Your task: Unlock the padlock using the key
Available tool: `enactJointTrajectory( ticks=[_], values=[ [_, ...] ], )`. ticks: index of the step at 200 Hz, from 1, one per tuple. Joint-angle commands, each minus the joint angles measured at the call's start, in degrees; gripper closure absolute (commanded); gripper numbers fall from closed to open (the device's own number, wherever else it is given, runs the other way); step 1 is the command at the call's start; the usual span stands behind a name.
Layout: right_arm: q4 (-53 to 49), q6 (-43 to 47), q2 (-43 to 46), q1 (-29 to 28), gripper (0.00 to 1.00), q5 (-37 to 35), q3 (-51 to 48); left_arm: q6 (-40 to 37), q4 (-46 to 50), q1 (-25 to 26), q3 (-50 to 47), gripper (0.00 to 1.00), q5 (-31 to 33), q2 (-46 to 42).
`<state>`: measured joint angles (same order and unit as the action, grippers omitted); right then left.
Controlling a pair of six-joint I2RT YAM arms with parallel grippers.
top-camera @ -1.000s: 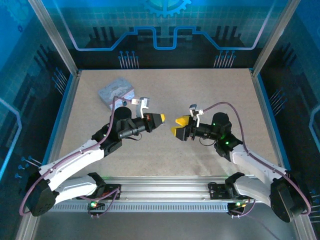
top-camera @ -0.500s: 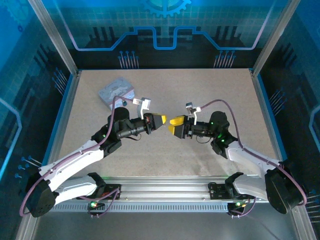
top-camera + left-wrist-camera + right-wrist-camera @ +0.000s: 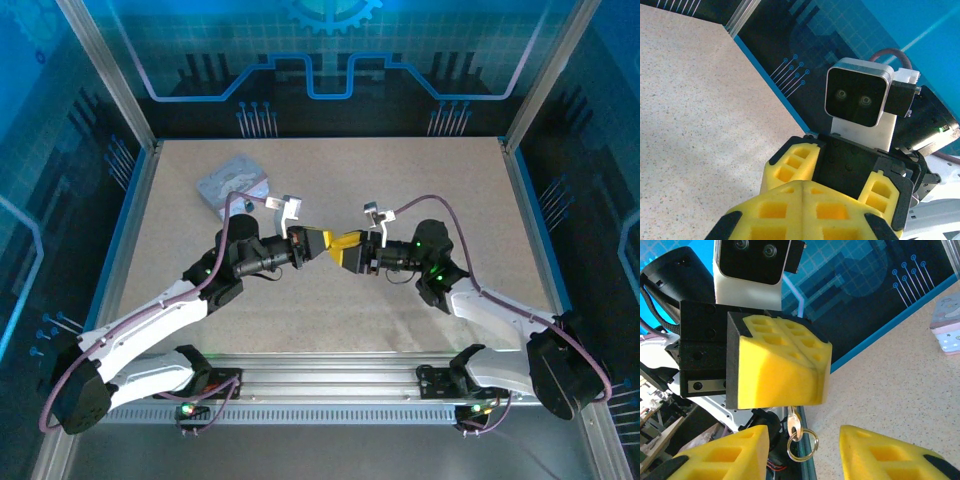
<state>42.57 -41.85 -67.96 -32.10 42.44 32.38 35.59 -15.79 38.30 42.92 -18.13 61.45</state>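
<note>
Counter: speckled beige board inside a blue-walled cell; both arms reach over its middle.
Left gripper: centre of the overhead view, tip to tip with its partner. Its yellow pads are pressed together with no gap at the seam, and the key hangs from beneath them.
Right gripper: faces the left one; fingers spread, one either side of the dangling ring, touching neither.
Tin: silvery box, upper left of the overhead view, well apart from both grippers.
Key: lower centre of the right wrist view. A small pale metal tab, upper end hidden under the left pads.
Ring: thin loop hanging from the key, between the right fingers.
Padlock: cannot tell where it lies; perhaps buried in the left pads, a guess only.
Progress: key lifted and presented. Judged early to midway; right-hand grasp, turning and opened shackle all outstanding.
</note>
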Motion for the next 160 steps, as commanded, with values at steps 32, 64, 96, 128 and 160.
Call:
enactJointTrajectory(
  ticks=[32,64,96,128,160],
  values=[
    [1.6,0.0,-1.0,-1.6,0.64,0.0,1.9,-1.1,-1.3,-0.7,-0.6,1.00,-0.6,0.5],
    [1.6,-0.3,-1.3,-2.0,0.67,-0.4,2.0,-0.9,-1.1,-1.0,-0.8,1.00,-0.6,0.7],
    [0.8,-0.3,-0.8,-2.0,0.72,-1.5,2.0,-0.9,-0.8,-1.1,-0.8,1.00,-0.4,0.8],
    [0.0,-0.8,-0.5,-2.0,0.77,-2.4,2.2,-0.9,-0.9,-1.3,-0.9,1.00,-0.6,0.9],
    [-0.4,-1.2,-0.6,-2.0,0.83,-3.2,2.3,-1.0,-1.0,-1.3,-1.0,1.00,-0.9,0.9]
  ],
)
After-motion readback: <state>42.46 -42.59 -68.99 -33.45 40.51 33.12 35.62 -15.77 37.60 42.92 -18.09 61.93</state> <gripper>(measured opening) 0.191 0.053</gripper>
